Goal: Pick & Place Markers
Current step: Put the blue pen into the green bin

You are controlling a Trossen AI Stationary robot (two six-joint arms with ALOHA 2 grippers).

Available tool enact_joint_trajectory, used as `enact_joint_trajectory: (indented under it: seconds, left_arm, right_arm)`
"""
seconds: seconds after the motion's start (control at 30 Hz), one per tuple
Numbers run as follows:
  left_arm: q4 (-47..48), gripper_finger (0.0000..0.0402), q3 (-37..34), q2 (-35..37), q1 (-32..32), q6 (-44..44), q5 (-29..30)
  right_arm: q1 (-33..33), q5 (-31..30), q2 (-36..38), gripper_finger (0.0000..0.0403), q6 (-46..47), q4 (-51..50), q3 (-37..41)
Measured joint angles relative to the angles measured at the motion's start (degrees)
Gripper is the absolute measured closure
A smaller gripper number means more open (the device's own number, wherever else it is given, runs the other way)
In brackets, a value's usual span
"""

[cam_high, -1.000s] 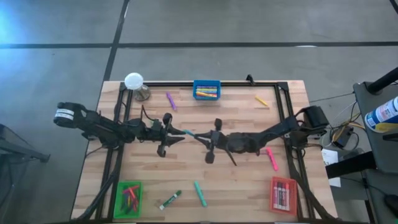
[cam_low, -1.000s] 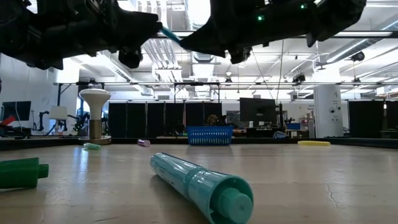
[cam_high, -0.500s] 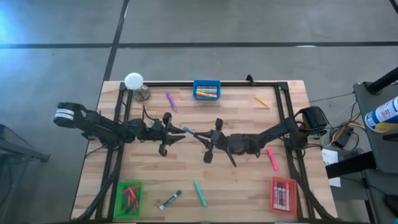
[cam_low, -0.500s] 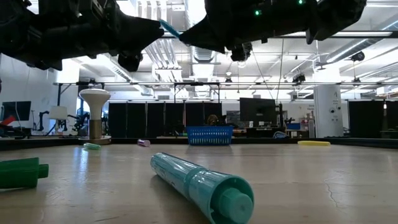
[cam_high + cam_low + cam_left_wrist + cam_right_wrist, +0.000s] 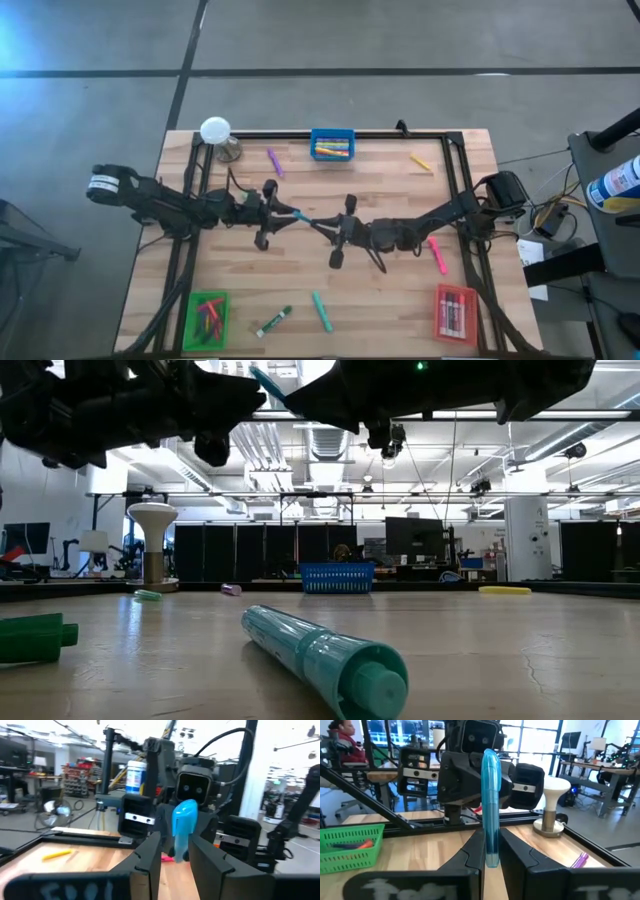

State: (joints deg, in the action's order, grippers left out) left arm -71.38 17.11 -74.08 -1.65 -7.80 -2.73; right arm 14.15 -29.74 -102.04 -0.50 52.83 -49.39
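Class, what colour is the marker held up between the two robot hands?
The marker is light blue, seen best in the right wrist view.

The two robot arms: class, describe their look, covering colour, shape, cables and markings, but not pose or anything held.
Both arms are dark and slender. The left gripper and right gripper each have two flat dark fingers. The left arm's base bears a white label; black cables trail by the right base.

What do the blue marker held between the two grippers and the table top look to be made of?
The blue marker, held between the right gripper and the left gripper, looks like glossy, slightly translucent plastic: light streaks run along its barrel. The table top looks like matte wood, butcher-block style: pale planks with visible seams and grain.
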Motion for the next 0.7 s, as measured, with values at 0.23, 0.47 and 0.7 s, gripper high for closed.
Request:
enact_joint_trajectory:
  seconds: [0.23,0.47,0.7]
  left_arm:
    - [0.17,0.0305,1.20,0.00,-0.01,0.25,-2.35]
    - [0.71,0.0305,1.74,0.00,-0.02,0.49,-3.22]
    - [0.91,0.0320,1.85,0.00,-0.04,2.05,-3.27]
  right_arm:
    - [-0.04,0.26,-0.04,0.0367,-0.30,-0.16,0.00]
    - [-0.02,0.33,-0.04,0.0367,-0.28,0.12,0.00]
    - [0.00,0.33,-0.04,0.0367,-0.80,0.12,0.00]
